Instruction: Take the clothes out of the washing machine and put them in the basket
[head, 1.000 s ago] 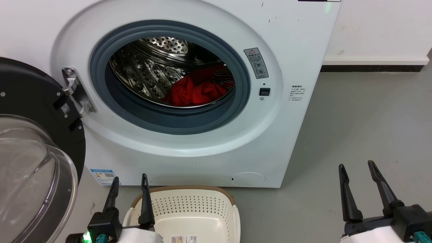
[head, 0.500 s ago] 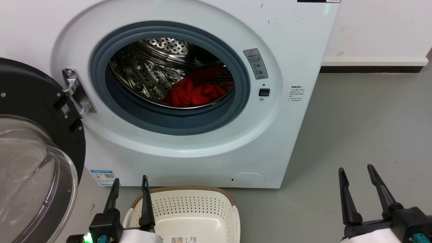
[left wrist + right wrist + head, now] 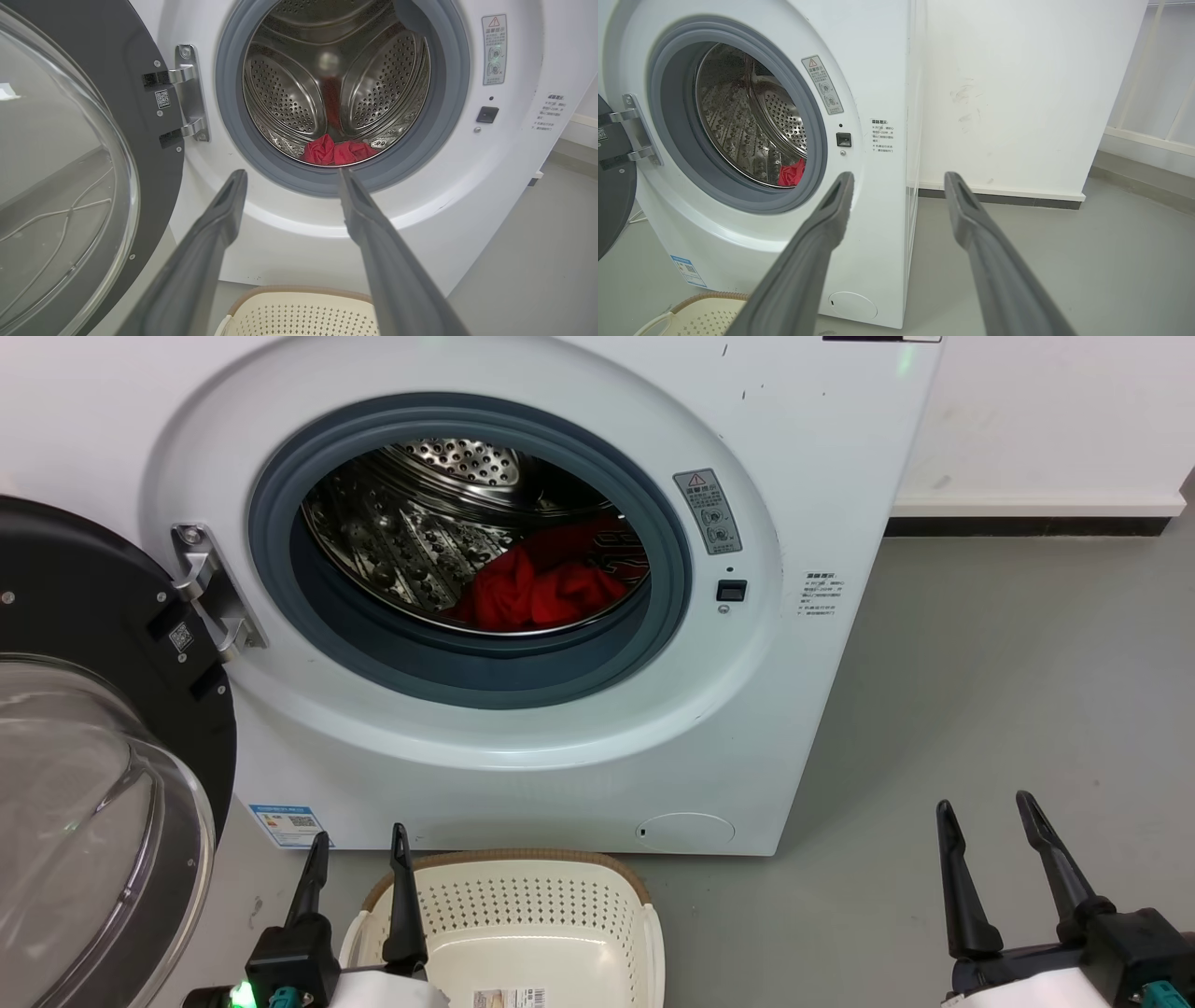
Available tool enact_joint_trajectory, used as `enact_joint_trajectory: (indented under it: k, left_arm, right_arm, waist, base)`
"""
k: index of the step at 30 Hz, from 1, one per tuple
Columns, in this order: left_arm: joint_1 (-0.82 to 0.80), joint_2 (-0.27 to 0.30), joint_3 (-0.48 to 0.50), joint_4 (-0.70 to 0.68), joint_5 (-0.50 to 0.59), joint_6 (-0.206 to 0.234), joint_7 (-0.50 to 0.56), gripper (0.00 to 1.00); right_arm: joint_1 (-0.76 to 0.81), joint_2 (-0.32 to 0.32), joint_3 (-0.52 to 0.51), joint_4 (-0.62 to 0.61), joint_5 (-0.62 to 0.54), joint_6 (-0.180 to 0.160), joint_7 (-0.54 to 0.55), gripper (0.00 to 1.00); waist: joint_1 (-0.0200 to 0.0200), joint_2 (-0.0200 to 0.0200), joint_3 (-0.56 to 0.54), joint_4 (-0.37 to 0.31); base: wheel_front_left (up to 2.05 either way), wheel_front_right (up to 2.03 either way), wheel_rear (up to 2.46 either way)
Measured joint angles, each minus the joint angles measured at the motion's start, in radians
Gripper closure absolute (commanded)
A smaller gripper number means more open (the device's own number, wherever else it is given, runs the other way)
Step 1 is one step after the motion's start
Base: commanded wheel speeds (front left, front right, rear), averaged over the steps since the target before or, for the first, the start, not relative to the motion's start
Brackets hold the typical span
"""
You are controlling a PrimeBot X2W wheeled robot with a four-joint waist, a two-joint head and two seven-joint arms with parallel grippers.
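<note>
The white washing machine (image 3: 822,457) stands in front of me with its door swung open to the left. Red clothes (image 3: 551,581) lie bunched at the bottom right of the steel drum; the clothes (image 3: 338,150) and clothes (image 3: 791,172) also peek over the grey gasket in the wrist views. The cream basket (image 3: 523,861) sits on the floor below the porthole. My left gripper (image 3: 359,838) is open just left of the basket's rim, nothing between its fingers. My right gripper (image 3: 985,807) is open over bare floor, to the right of the machine.
The black-rimmed glass door (image 3: 84,775) hangs open at the left, close to my left arm, on a metal hinge (image 3: 210,588). Grey floor (image 3: 1008,691) stretches to the right of the machine. A white wall with a dark skirting (image 3: 1027,525) runs behind.
My right gripper has sunk slightly lower in the head view. The left gripper has stayed where it was. The clothes and the basket have not moved.
</note>
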Motion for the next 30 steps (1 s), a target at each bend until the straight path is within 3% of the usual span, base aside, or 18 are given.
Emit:
enact_joint_trajectory:
  k: [9, 18, 30]
  left_arm:
    - [-0.088, 0.000, 0.014, 0.061, 0.003, -0.045, 0.000, 0.00]
    - [-0.373, 0.012, 0.061, 0.243, 0.022, -0.137, 0.000, 0.00]
    - [-0.848, 0.122, 0.084, 0.587, 0.065, -0.182, 0.000, 0.00]
  right_arm:
    - [-0.005, 0.000, 0.001, -0.006, 0.001, 0.000, 0.000, 0.00]
    - [-0.083, 0.000, 0.011, -0.026, 0.003, 0.000, 0.000, 0.00]
    - [-0.201, -0.001, 0.019, -0.053, 0.041, 0.000, 0.000, 0.00]
  waist:
    - [0.0000, 0.0000, 0.028, -0.008]
    - [0.0000, 0.0000, 0.130, -0.038]
    - [0.0002, 0.0000, 0.335, -0.122]
  base:
    - [0.00, 0.00, 0.00]
    - [0.00, 0.00, 0.00]
    - [0.00, 0.00, 0.00]
